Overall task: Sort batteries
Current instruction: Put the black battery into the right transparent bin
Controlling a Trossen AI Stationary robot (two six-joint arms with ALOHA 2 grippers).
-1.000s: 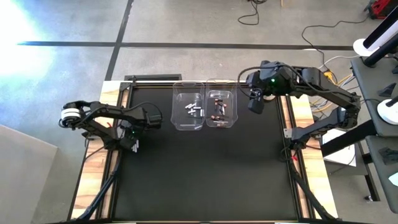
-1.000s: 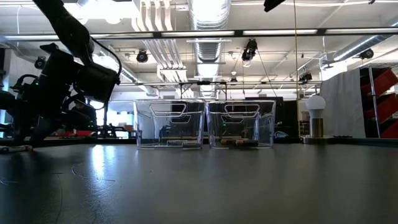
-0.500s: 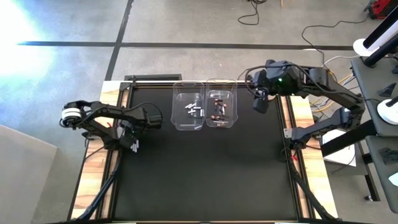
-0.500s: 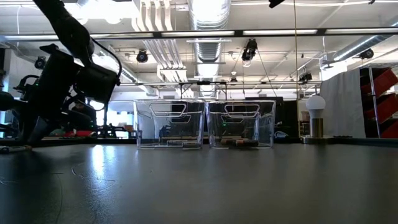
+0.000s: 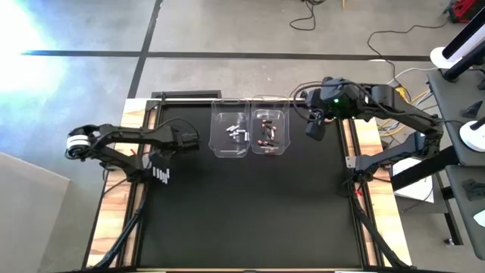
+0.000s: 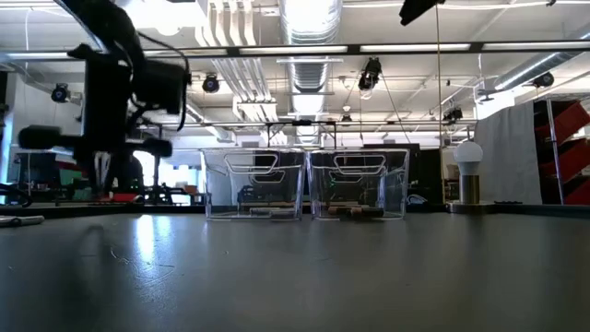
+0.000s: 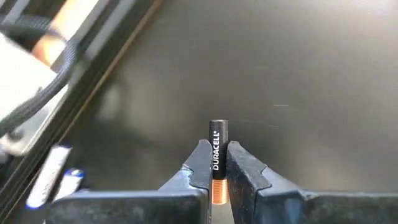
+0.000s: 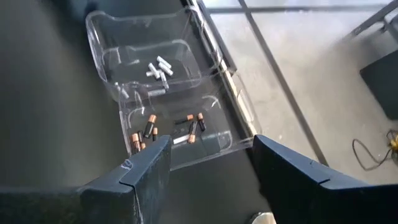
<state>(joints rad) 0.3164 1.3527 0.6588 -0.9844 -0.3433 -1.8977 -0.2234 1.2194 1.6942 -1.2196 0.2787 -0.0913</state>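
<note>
Left arm holds a battery, bins off to its right

The two clear bins (image 5: 249,134) sit well apart from the left gripper (image 7: 216,163), clamped on a dark copper-ended battery (image 7: 216,152) lengthwise between its fingers; right gripper (image 8: 208,163) hangs open beside them.

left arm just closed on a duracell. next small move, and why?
Probably carry it toward the bin of dark, copper-ended cells. The left end effector is shut on a black-and-copper battery, lifted off the mat at the table's left side. That bin, the right-hand one, holds matching cells; the other bin holds silvery-white ones. The right end effector hangs open beside the bins, so keep clear of it.
</note>
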